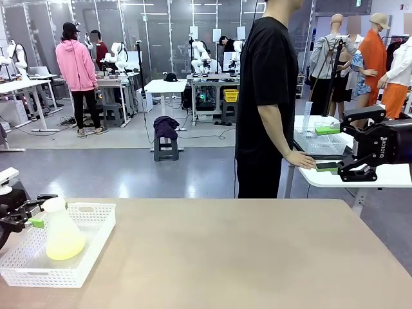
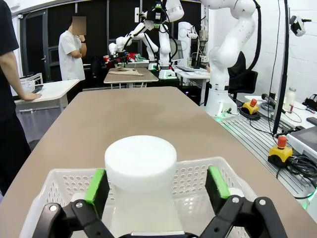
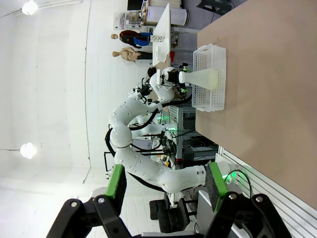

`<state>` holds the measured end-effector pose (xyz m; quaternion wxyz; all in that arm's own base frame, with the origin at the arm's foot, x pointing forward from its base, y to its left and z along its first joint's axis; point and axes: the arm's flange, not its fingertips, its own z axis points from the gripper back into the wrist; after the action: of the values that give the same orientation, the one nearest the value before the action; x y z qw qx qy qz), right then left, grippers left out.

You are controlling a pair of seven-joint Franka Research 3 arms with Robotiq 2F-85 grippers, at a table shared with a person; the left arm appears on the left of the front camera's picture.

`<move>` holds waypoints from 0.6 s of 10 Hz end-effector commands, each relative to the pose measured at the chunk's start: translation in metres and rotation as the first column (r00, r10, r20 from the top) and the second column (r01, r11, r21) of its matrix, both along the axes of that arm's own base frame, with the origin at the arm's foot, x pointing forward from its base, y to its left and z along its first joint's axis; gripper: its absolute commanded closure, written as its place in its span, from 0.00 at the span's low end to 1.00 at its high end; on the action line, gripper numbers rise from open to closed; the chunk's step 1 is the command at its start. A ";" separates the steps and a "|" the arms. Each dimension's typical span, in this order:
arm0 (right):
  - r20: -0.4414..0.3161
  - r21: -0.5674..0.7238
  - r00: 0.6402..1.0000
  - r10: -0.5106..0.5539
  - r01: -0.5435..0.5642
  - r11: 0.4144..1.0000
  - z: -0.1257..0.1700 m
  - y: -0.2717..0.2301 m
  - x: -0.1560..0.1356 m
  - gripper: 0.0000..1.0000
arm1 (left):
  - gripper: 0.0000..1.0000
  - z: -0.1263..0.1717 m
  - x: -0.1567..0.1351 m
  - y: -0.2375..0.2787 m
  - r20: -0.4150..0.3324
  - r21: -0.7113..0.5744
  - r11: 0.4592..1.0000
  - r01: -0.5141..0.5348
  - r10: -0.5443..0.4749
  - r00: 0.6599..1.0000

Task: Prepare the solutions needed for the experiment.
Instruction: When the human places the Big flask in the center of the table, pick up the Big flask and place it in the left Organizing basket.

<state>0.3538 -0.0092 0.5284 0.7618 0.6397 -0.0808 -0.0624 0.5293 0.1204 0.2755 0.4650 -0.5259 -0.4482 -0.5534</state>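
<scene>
You have the left gripper [image 2: 157,191] spread to its widest, its green-padded fingers [image 2: 95,185] standing one on each side of the flask's white stopper [image 2: 141,162] with a gap on both sides, so nothing is gripped yet; in the left wrist view the stopper sits squarely between the pads, and the flask's pale body drops away below them toward the bottom edge. In the front view you see the flask [image 1: 62,233] standing upright around the middle of the white perforated basket [image 1: 90,254], the pale yellow liquid [image 1: 65,247] pooled in its wide base, and the left fingers [image 1: 35,223] reaching in from the left at neck height. The basket rests on the tan counter [image 1: 232,257] at its left end, and beyond the fingers the counter runs on bare toward the far arm's base. Your right gripper [image 1: 329,148] hangs well up and off to the right, far from the flask, its fingers [image 1: 327,129] parted wide and holding nothing; in the right wrist view its two green pads [image 3: 117,181] frame open air, with the basket [image 3: 210,89] and the flask [image 3: 202,78] small and distant ahead of them. A person in black [image 1: 265,96] stands at the far side, one hand [image 1: 301,159] resting on a white side table [image 1: 360,175] just beside the right fingers
</scene>
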 end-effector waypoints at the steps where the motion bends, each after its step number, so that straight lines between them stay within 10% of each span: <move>1: 0.008 0.014 1.000 0.002 -0.002 1.000 0.001 0.001 0.000 0.19 | 0.00 0.000 0.000 0.000 0.000 0.000 1.000 0.000 0.000 1.000; 6: 0.008 0.014 1.000 0.002 -0.002 1.000 0.001 0.001 0.000 0.19 | 0.00 0.037 -0.006 0.056 0.097 0.093 0.983 -0.160 0.150 0.984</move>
<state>0.3538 -0.0091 0.5284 0.7618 0.6397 -0.0808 -0.0623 0.5250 0.1727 0.3067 0.5040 -0.4581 -0.4702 -0.5613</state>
